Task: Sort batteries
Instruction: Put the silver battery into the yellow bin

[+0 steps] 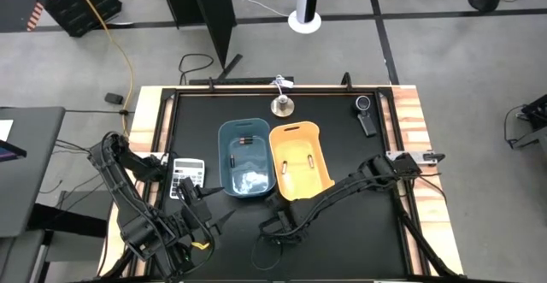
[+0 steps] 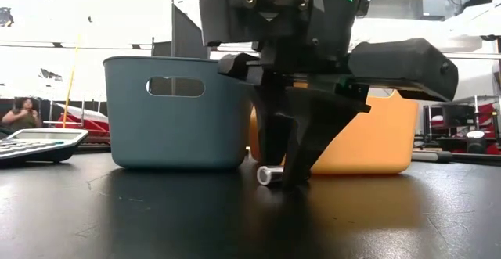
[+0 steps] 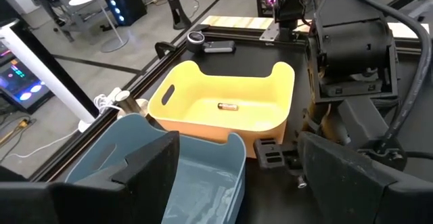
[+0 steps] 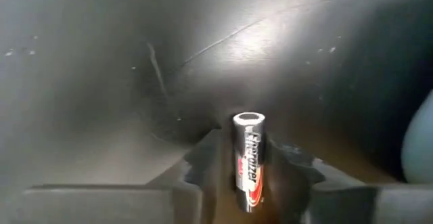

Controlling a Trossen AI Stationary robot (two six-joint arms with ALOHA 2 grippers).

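A silvery battery with dark and red print lies on the black table just in front of the bins; its end shows in the low view. My right gripper stands over it with a finger on each side. My left gripper hovers open near the blue bin's near-left corner. The yellow bin holds a battery. A dark battery lies in the blue bin. My right gripper has the battery's body between its two open fingers, which do not yet grip it. The fingers come from above, pointing down. The battery lies level on the table, its free end sticking out past the fingers.
A calculator sits left of the blue bin, close to my left arm. A black stick-shaped gadget with a round head and a small metal bell stand near the far edge. A seated person shows beyond the table.
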